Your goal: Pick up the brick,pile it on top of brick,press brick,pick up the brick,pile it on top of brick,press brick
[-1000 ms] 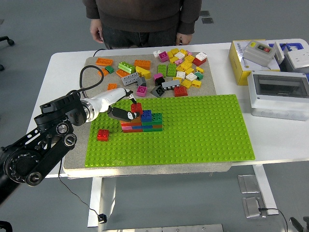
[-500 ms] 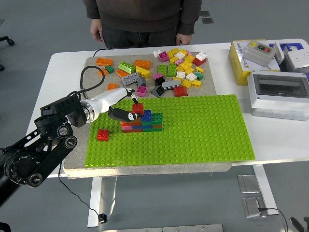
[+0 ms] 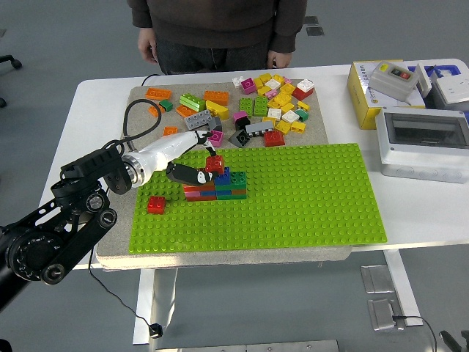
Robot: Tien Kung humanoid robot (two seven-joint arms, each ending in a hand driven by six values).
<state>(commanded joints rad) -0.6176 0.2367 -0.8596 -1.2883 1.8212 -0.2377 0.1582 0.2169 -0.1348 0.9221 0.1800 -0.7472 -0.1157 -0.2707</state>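
Atop the studded brick stack, left robot hand pinches a red brick.

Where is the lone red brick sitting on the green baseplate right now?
Head view: the lone red brick sits near the green baseplate's left edge, left of the brick stack.

I note: bricks glossy hard plastic; baseplate studded green plastic, slight sheen; mat beneath matt, felt-like; surface smooth white; left hand shell glossy white plastic.
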